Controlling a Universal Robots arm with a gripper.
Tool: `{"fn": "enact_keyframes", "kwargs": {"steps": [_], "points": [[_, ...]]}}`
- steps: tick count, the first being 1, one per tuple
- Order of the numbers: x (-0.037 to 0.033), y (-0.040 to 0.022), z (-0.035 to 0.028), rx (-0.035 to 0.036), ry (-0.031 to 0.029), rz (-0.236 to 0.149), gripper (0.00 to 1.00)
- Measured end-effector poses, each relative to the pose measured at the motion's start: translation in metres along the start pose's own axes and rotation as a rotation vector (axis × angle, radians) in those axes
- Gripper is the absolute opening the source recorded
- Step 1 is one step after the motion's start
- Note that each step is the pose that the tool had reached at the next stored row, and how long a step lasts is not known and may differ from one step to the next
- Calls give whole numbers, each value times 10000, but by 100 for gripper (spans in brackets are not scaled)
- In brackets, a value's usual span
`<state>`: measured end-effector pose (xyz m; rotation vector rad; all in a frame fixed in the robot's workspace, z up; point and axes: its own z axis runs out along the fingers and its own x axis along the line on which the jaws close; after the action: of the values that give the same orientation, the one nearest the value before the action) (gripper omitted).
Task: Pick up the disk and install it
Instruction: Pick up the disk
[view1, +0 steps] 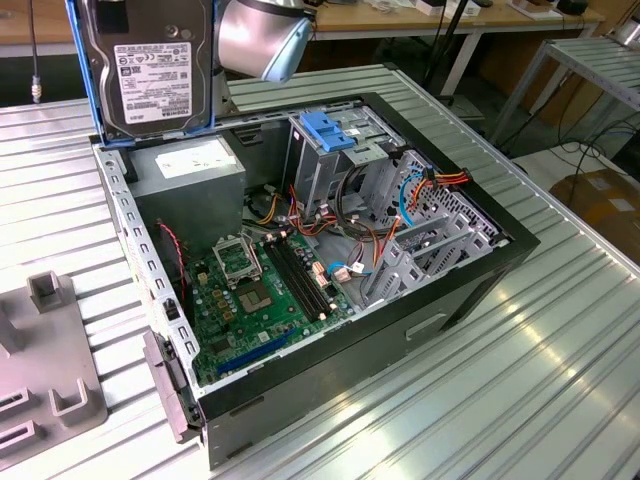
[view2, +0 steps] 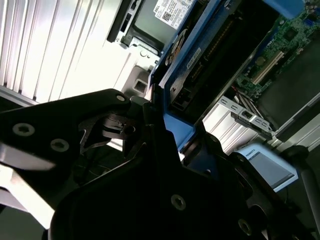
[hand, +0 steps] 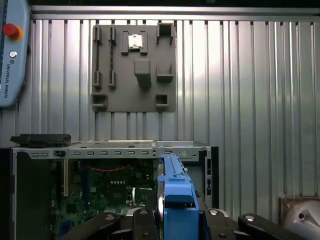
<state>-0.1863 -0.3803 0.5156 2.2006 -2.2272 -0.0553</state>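
The black gripper (hand: 177, 220) is clamping the bright blue plastic carrier rail (hand: 176, 192) of the disk (view1: 150, 65), a flat rectangular grey-metal drive with a white printed label, holding it upright over the open computer case (view1: 330, 375) lying on the ribbed metal table (view1: 540, 390).

Open case (view1: 460, 300) on ribbed tabletop (view1: 540, 400). Inside: motherboard (view1: 262, 290), grey supply box (view1: 190, 172), blue bracket (view1: 328, 130) atop cage (view1: 308, 165). Grey fixture plate (view1: 45, 370) near case, exterior view's left.
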Motion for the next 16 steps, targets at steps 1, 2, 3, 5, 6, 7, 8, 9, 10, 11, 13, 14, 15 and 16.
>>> {"fn": "enact_keyframes", "kwargs": {"steps": [1, 2, 3, 5, 6, 7, 8, 9, 10, 11, 13, 14, 15, 16], "points": [[5, -16, 0, 0, 2, 1, 37], [14, -42, -1, 0, 5, 1, 37], [18, -57, -1, 0, 6, 1, 37], [27, -95, -1, 0, 10, 0, 37], [31, -118, -1, 0, 12, 0, 37], [35, -149, -1, 1, 15, 1, 37], [37, -176, -1, 1, 17, 1, 37], [40, -210, -1, 1, 20, 1, 37], [42, -234, -1, 1, 21, 1, 37], [45, -273, -1, 1, 22, 0, 37], [49, -341, 1, 1, 23, 2, 37], [52, -376, 3, 1, 22, 2, 37], [55, -398, 4, 2, 22, 1, 37], [60, -421, 7, 1, 21, 0, 37]]}}
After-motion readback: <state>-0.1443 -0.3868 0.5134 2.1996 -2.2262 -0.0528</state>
